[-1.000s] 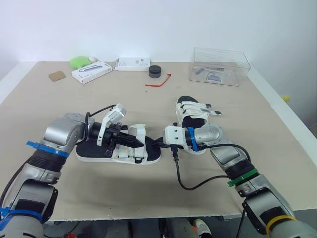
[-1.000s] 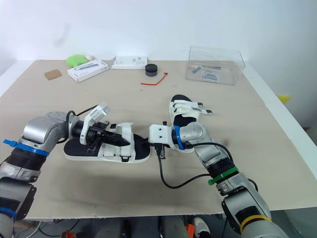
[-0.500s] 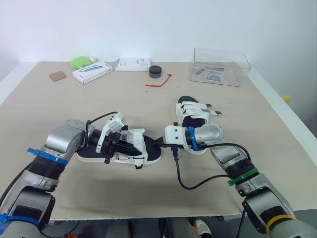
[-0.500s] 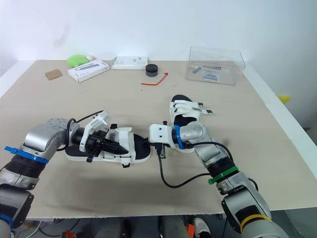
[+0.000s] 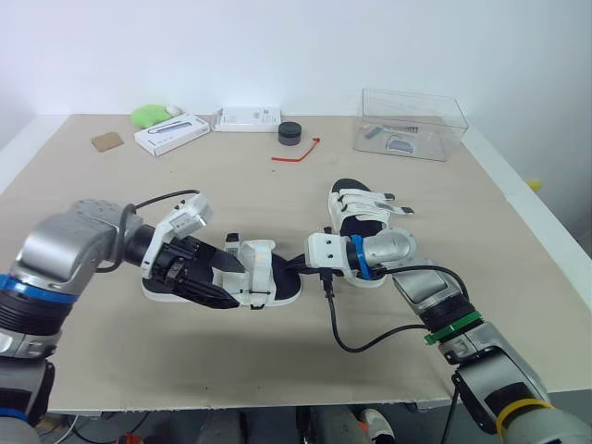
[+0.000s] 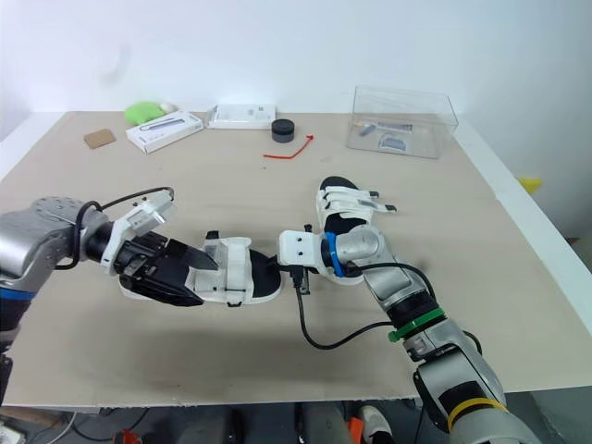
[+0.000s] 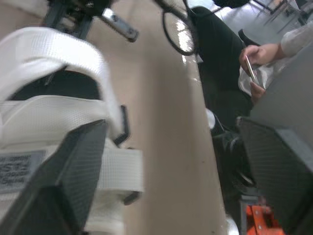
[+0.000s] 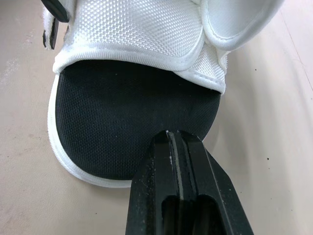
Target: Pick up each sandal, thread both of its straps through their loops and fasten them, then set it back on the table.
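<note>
1. Head views: The surface carries 2 sandals.
   - The near sandal lies flat at mid-surface, between the 2 arms.
   - The left pincer is open, its 2 fingers spread over the heel half of this sandal. Contact cannot be told.
   - The right pincer points at the toe end of the same sandal.
   - The far sandal lies just behind the right forearm, well apart from the left arm.
   - Along the far edge stand a clear box, a black puck, a red tie, 2 white cartons, a green item and a brown card.
2. Left wrist view: The left pincer is wide open, with bare surface in the gap.
   - The near sandal's white straps sit against 1 of the fingers.
   - Beyond the surface edge, a person's hand holds a thin object.
3. Right wrist view: The right pincer is closed, fingers pressed together, nothing seen between them.
   - Its tip overlaps the toe rim of the near sandal's black footbed.
</note>
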